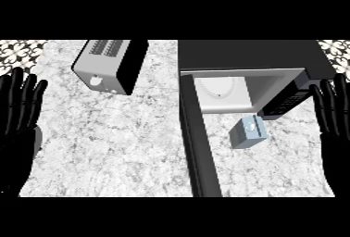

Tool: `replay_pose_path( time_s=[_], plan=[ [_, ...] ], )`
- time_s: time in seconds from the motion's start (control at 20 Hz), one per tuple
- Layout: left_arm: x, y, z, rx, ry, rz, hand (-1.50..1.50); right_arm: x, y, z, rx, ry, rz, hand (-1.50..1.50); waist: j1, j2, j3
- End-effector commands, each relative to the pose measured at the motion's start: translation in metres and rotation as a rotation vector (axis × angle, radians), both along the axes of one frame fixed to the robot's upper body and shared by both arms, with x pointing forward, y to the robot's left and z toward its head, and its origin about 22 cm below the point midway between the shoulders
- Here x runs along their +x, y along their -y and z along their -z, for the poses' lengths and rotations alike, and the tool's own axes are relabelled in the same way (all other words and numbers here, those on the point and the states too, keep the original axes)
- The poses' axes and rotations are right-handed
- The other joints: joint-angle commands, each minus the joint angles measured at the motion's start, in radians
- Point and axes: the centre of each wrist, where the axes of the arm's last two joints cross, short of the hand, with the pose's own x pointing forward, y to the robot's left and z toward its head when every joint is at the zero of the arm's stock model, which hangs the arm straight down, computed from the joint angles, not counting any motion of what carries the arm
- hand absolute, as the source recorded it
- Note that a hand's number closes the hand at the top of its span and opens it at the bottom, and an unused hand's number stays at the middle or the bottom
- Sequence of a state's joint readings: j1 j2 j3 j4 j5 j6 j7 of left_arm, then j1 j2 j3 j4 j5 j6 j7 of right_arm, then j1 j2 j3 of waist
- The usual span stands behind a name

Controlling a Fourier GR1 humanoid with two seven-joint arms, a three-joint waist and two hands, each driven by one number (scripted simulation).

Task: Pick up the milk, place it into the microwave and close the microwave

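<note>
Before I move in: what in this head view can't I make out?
All in the head view:
- Microwave: its own top hides the deeper inside; back cut off by the upper edge.
- Door: seen edge-on, so neither face shows.
- Milk: print too small to read.
- Left hand, right hand: open, partly cut off by the side edges.

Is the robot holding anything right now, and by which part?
Nothing is held: left hand and right hand are open, and the milk stands untouched on the counter.

Milk [247, 132] on the counter [103, 148], just before the open microwave [253, 53].
Its door [199, 152] juts forward left of the milk; a toaster [109, 65] stands at rear left; the left hand [21, 115] and right hand [332, 113] flank the counter's edges.
</note>
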State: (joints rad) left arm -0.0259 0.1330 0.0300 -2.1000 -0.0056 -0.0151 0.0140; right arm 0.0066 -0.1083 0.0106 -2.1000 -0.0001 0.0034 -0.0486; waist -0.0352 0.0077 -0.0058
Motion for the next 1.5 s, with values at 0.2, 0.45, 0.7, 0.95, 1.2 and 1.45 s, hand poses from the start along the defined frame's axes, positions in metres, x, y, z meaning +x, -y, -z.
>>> replay_pose_path(
  time_s=[0.2, 0.45, 0.7, 0.95, 1.2, 1.45],
  plan=[
    [-0.025, 0.047, 0.02, -0.071, -0.069, -0.036, -1.5, -0.028, -0.008, -0.006, -0.016, -0.059, 0.126, -1.5, 0.033, -0.01, 0.006],
    [-0.056, 0.055, 0.027, -0.369, -0.189, -0.025, -1.5, -0.038, -0.008, -0.005, 0.009, -0.22, 0.074, -1.5, 0.04, -0.013, 0.005],
    [-0.083, 0.077, 0.06, -0.341, -0.165, -0.042, -1.5, -0.046, -0.022, 0.022, 0.053, -0.25, 0.069, -1.5, 0.039, -0.011, 0.006],
    [-0.112, 0.076, 0.064, -0.361, -0.174, -0.025, -1.5, -0.042, -0.019, 0.036, 0.037, -0.267, 0.099, -1.5, 0.042, -0.01, 0.006],
    [-0.11, 0.079, 0.08, -0.337, -0.177, -0.025, -1.5, -0.03, -0.017, 0.065, 0.057, -0.294, 0.106, -1.5, 0.041, -0.009, 0.006],
    [-0.14, 0.069, 0.086, -0.354, -0.195, -0.017, -1.5, -0.01, -0.018, 0.068, 0.088, -0.328, 0.103, -1.5, 0.047, -0.009, 0.006]
  ],
)
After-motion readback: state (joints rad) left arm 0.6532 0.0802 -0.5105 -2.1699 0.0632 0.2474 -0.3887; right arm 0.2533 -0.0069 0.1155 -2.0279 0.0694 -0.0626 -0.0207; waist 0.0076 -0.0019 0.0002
